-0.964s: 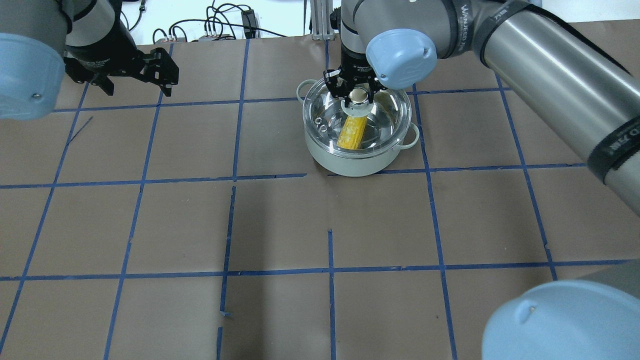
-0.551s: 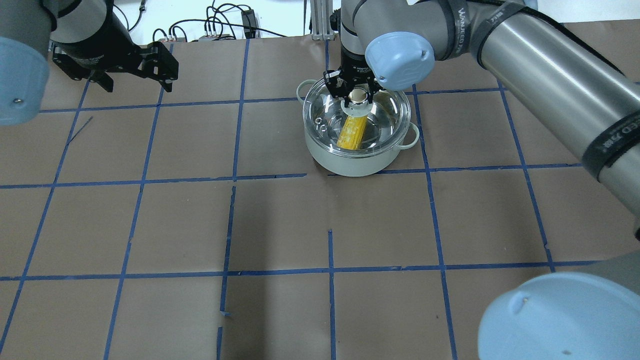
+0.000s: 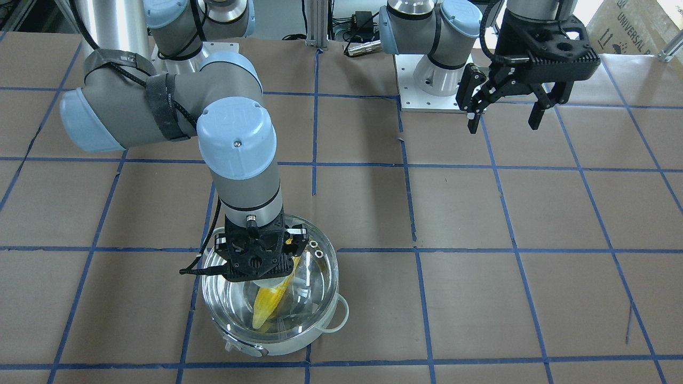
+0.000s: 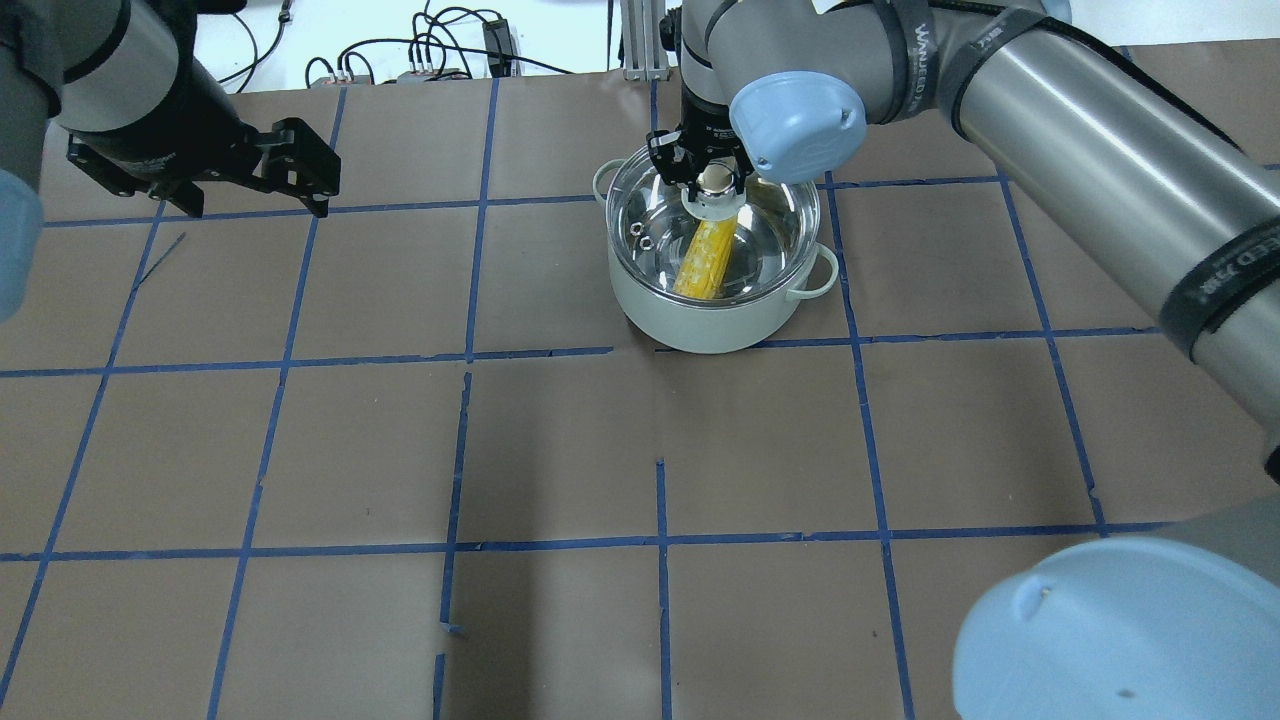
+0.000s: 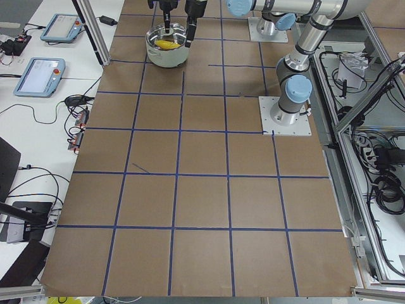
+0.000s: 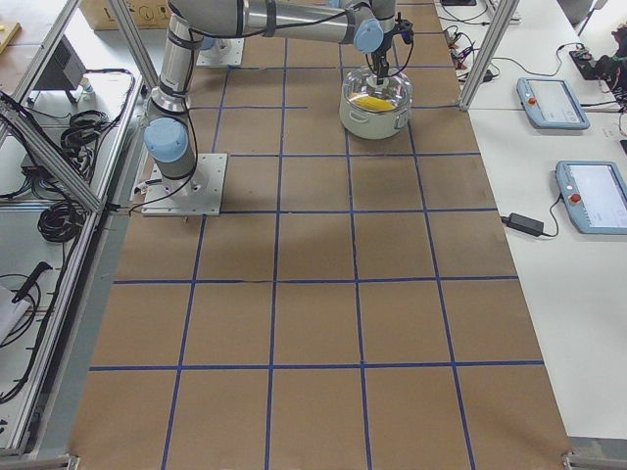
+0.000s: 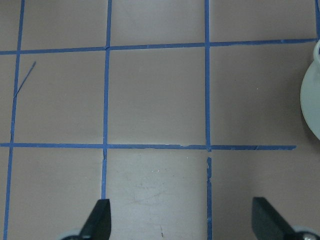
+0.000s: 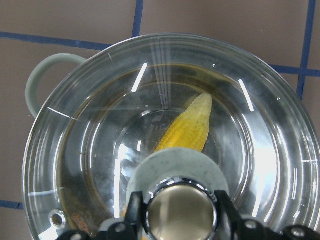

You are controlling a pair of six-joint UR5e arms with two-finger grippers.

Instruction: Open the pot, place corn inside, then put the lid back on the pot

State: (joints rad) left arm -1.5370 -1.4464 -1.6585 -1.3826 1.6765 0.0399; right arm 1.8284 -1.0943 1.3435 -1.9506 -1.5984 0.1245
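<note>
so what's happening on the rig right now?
The right gripper is clamped on the knob of the glass lid, and the lid sits on, or just about on, the pot. The corn is already inside, visible through the glass. The left gripper hangs open and empty, well off to the side. Releasing the lid looks like all that remains.

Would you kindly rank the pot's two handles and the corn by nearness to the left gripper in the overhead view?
1. Far-left handle, facing the left gripper.
2. Corn, inside the pot.
3. Near-right handle, on the pot's other side.
</note>
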